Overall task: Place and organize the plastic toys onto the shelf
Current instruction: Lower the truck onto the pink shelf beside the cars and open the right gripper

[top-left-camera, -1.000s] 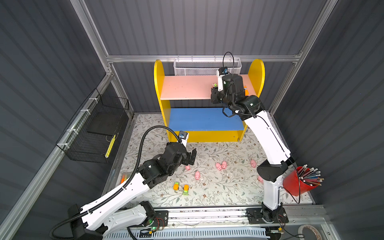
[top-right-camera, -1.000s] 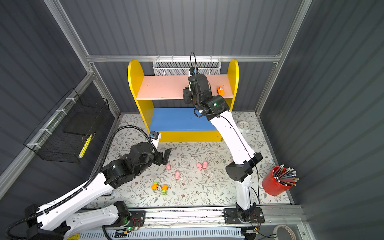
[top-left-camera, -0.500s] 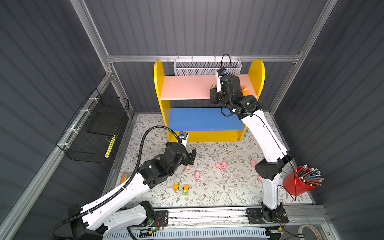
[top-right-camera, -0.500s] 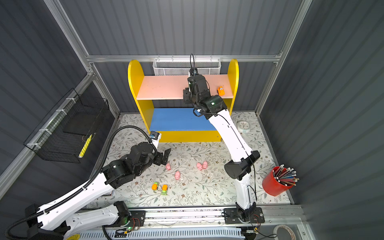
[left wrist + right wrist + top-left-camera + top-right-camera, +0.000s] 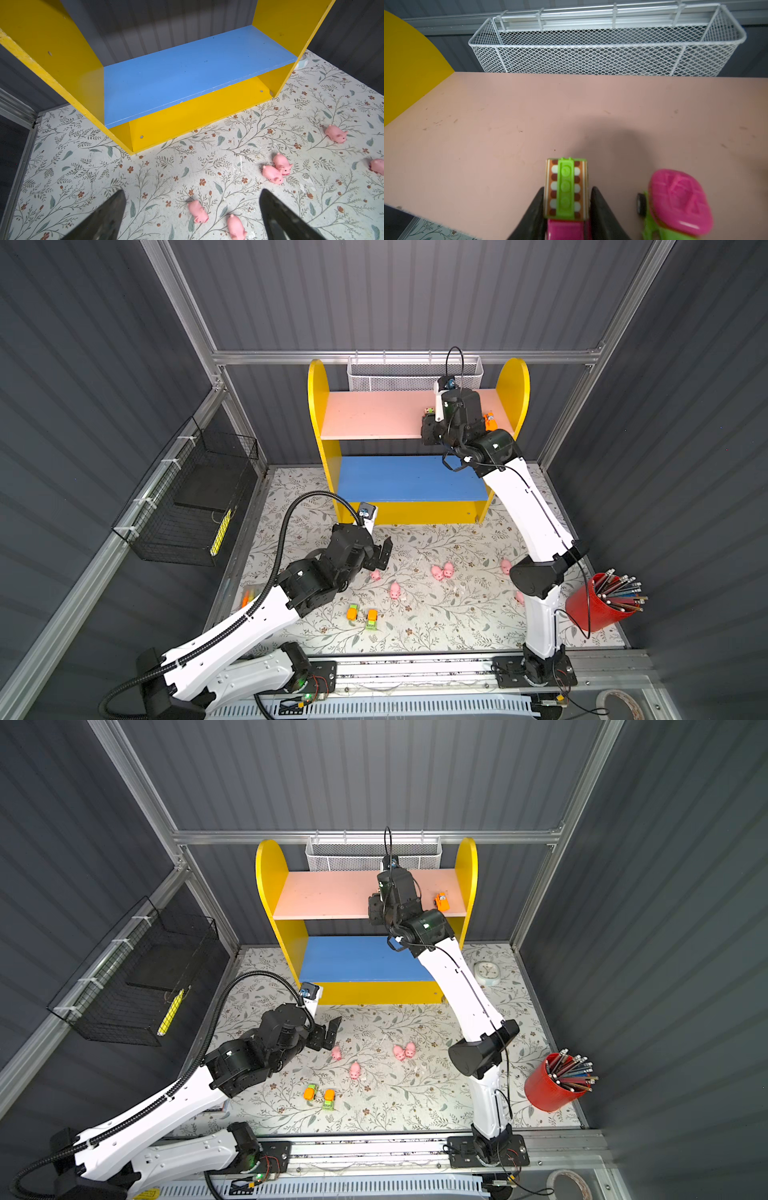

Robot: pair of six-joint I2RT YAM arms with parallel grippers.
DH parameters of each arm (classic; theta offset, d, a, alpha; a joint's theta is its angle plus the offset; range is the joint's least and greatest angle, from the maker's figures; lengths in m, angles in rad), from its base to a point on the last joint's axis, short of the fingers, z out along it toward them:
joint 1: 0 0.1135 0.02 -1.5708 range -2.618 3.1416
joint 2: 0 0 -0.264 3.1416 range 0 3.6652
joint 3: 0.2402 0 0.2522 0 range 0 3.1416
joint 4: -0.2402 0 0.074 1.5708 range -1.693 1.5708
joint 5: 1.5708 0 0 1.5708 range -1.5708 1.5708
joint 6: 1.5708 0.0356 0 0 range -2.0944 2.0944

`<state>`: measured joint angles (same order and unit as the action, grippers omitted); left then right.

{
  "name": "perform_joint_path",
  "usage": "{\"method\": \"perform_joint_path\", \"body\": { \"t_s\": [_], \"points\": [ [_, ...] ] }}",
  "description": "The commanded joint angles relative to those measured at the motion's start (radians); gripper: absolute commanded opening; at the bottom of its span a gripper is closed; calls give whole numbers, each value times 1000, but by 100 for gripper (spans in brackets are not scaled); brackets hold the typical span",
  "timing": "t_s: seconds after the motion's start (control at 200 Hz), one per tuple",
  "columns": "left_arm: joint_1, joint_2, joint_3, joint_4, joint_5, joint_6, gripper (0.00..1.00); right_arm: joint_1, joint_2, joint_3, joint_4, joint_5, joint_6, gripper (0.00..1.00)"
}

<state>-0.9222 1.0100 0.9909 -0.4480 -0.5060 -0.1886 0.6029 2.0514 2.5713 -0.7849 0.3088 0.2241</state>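
Left wrist view is showing the left gripper [image 5: 192, 192] hanging released, fingers spread wide, above pink pigs [image 5: 198, 212] lying on the floral mat [image 5: 83, 166], at six o'clock from the shelf [image 5: 407, 485] in a top view, while the right gripper [image 5: 568, 188] is grasping a green-and-pink truck [image 5: 565, 180] on the pink board [image 5: 508, 124], beside a pink-topped car [image 5: 679, 201].

White-shelled left arm [image 5: 249, 622] and right arm [image 5: 528, 506] with black joint housings [image 5: 536, 576]; a black corrugated conduit [image 5: 316, 493] runs along the left arm; tapered black fingers [image 5: 108, 216] tip each.
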Motion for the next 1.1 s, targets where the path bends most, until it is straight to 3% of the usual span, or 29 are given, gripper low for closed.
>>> {"method": "perform_joint_path", "body": {
  "t_s": [0.0,0.645,1.096],
  "points": [
    [-3,-6,-7,5,-17,21,100,-2,19,18,19,-5,10,36],
    [-4,-18,-9,-7,-34,32,100,-4,25,15,25,-26,15,44],
    [-3,-15,3,-7,-35,36,100,-4,0,16,46,-35,4,65]
  ]
}}
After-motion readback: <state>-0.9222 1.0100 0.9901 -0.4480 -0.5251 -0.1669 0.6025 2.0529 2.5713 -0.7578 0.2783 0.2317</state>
